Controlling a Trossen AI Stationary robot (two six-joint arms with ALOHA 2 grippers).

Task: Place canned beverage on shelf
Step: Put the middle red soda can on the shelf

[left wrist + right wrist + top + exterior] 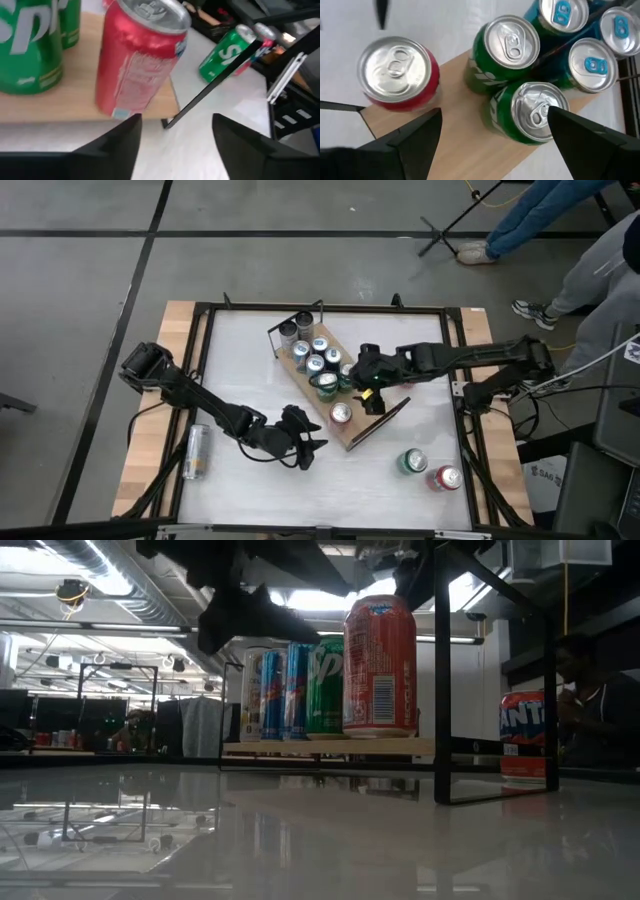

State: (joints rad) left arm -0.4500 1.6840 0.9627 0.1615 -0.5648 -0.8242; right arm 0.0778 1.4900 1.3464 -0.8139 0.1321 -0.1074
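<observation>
So the red can is standing upright on the near end of the shelf, just beside two green cans, looks placed. The left gripper sits just off that end, fingers spread and empty. The right gripper hovers open over the green cans. Next up is probably grabbing the red can on the shelf.
</observation>
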